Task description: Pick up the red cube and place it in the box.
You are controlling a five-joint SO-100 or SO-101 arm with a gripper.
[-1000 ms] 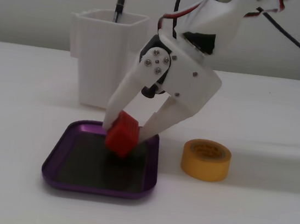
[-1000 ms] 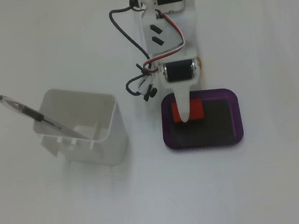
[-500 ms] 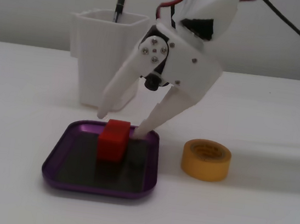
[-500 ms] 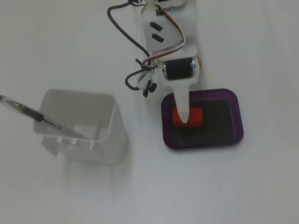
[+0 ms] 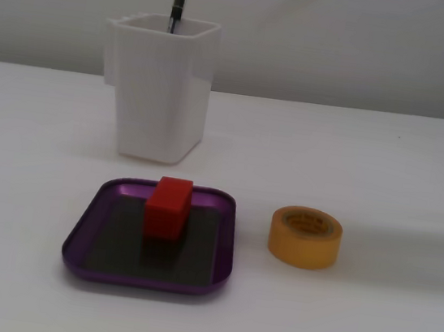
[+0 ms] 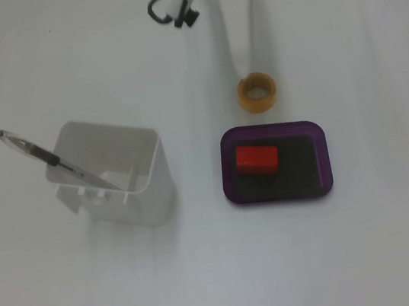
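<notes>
The red cube (image 5: 168, 205) lies inside the box, a shallow purple tray (image 5: 145, 280), on its dark bottom toward the far side. From above, the red cube (image 6: 256, 159) sits in the left half of the tray (image 6: 280, 195). The white arm (image 6: 240, 17) comes in from the top edge of that view, and its tapered end stops just behind the yellow tape roll, well clear of the cube. I cannot make out separate fingers there. Nothing is held.
A yellow tape roll (image 5: 304, 237) lies flat right of the tray; from above the roll (image 6: 257, 93) is between arm and tray. A tall white square cup (image 5: 160, 92) with a pen (image 5: 179, 1) stands behind the tray. Black cables (image 6: 171, 8) show by the arm.
</notes>
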